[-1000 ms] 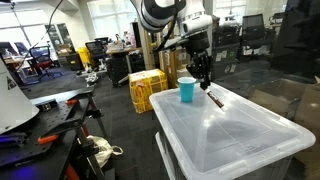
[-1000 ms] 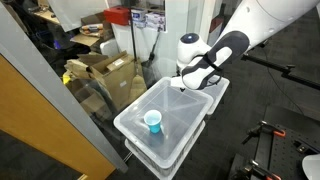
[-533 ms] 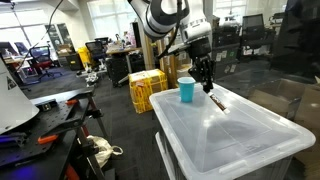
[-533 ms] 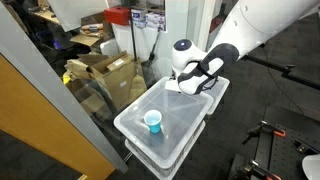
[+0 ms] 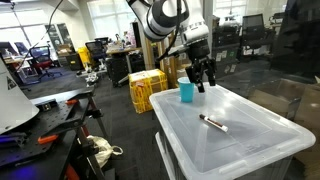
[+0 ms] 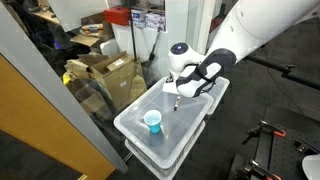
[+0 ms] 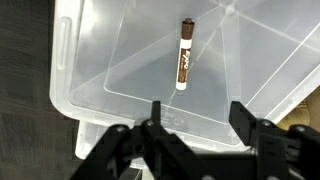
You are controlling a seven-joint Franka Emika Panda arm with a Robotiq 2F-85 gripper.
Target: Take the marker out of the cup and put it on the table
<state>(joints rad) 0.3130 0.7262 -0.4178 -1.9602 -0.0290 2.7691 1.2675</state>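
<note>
The marker (image 5: 213,123), white and brown with a dark end, lies flat on the white translucent table (image 5: 250,140), free of any grip. In the wrist view the marker (image 7: 184,55) rests below and ahead of my gripper (image 7: 197,112), whose jaws stand open and empty. In both exterior views the gripper (image 5: 203,82) (image 6: 178,92) hovers above the table (image 6: 190,125), beside the light-blue cup (image 5: 187,92). The cup (image 6: 152,121) stands upright near one end of the table and is out of the wrist view.
A yellow crate (image 5: 147,90) stands on the floor behind the cup. Cardboard boxes (image 6: 105,70) sit beyond the table's far side. A dark cluttered workbench (image 5: 40,110) lies off to one side. The table's raised rim (image 7: 62,60) runs along its edge.
The gripper was shut on the marker well above the table; its jaws have opened, the marker now lies on the table, and the gripper has lowered slightly.
</note>
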